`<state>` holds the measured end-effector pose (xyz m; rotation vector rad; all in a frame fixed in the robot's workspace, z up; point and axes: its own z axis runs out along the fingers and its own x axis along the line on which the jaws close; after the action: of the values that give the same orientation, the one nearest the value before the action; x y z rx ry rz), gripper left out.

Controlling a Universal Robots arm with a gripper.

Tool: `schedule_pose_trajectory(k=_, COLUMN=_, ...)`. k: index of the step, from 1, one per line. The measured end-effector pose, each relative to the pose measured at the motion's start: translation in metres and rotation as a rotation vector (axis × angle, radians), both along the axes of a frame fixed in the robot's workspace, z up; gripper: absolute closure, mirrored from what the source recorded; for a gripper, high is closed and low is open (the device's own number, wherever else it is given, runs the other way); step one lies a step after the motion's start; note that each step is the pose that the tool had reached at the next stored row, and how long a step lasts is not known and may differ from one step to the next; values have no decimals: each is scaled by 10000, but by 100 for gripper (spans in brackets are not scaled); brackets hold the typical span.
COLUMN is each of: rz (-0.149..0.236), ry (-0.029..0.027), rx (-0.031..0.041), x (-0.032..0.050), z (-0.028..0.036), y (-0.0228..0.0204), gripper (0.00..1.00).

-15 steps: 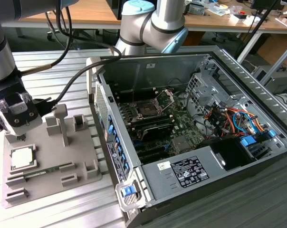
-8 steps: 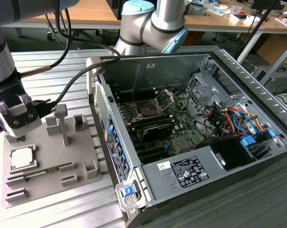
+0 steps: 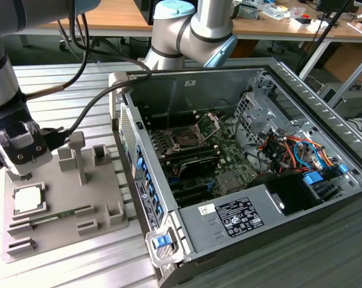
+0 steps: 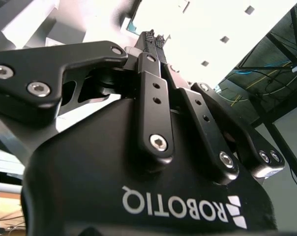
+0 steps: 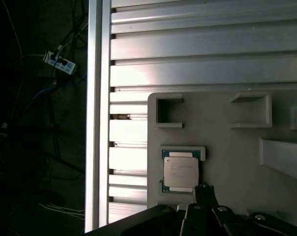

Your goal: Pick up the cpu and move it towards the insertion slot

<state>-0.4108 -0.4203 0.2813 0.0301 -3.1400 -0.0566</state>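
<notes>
Right, in the exterior view the gripper hangs over the grey holder on the exterior view's left. It is just above the chip, with a gap showing between them. The chip lies flat in its recess, pale metal face up. A green memory stick lies in a groove just beside it, and upright grey posts stand between the chip and the open computer case. Inside the case, well apart from the chip, sits the socket with its metal plate tilted up. The case wall stands between holder and board. Over to the second wrist view: the fingertips are pressed together with nothing between them, so the tool is closed and empty, something the exterior view cannot settle. Now the first wrist view, looking down on the holder: the chip sits squared up with the holder's straight edges. It is close to square, so no long side stands out. The closed finger tip lies just beside one corner of it. Beyond the holder runs the slatted metal table.
</notes>
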Motion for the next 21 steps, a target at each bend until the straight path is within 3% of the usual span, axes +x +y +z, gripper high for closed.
schedule_pose_trajectory(k=21, rz=-1, ry=-1, rx=-18, x=-34, z=-84, y=-24, gripper=89)
